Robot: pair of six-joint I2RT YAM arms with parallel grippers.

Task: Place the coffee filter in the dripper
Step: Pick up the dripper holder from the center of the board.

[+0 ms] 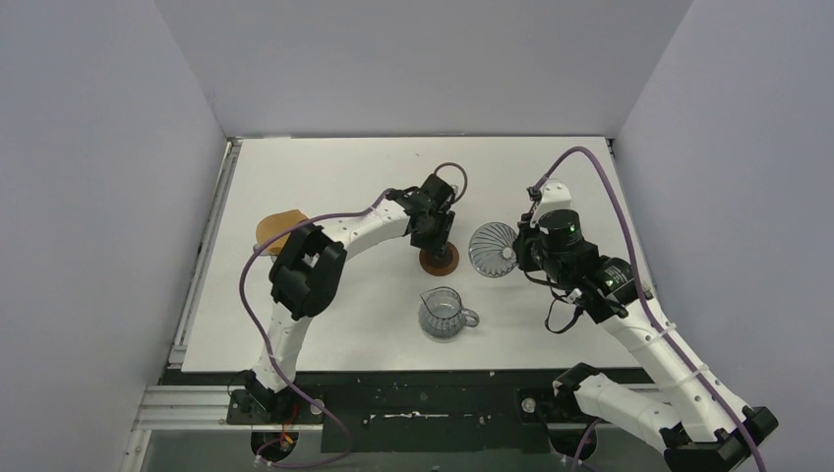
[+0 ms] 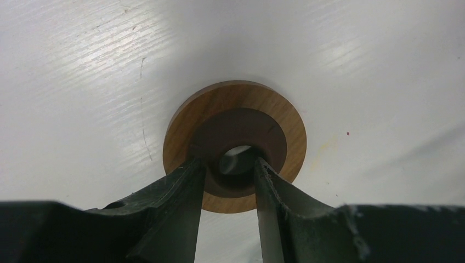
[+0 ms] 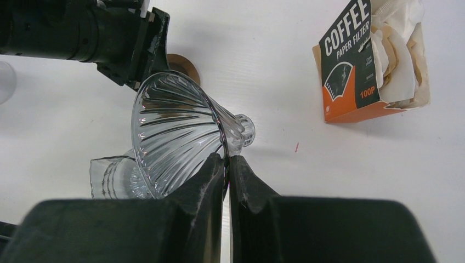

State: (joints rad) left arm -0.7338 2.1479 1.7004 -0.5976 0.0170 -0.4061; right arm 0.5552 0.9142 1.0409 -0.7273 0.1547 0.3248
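Over on the white surface (image 3: 285, 181), off to one side of the right tool (image 3: 226, 159), the white thin paper coffee filter (image 3: 402, 74) pokes out of a black and orange cardboard box (image 3: 351, 60). It looks very light and soft and would crush easily, so pinch one edge gently. The right tool is pinched tight on the rim of the smoky see-through ribbed cone dripper (image 3: 175, 131), which is tipped sideways and looks hard and slippery. The left tool (image 2: 230, 164) stands half apart over a brown wooden ring (image 2: 274, 109).

The dripper (image 3: 175, 137) is glossy, ribbed and see-through. The ring (image 2: 293, 142) shows matt wood grain around a darker inner band. The white worktop (image 2: 82, 82) is smooth, faintly scratched. The box (image 3: 351, 60) is printed card.
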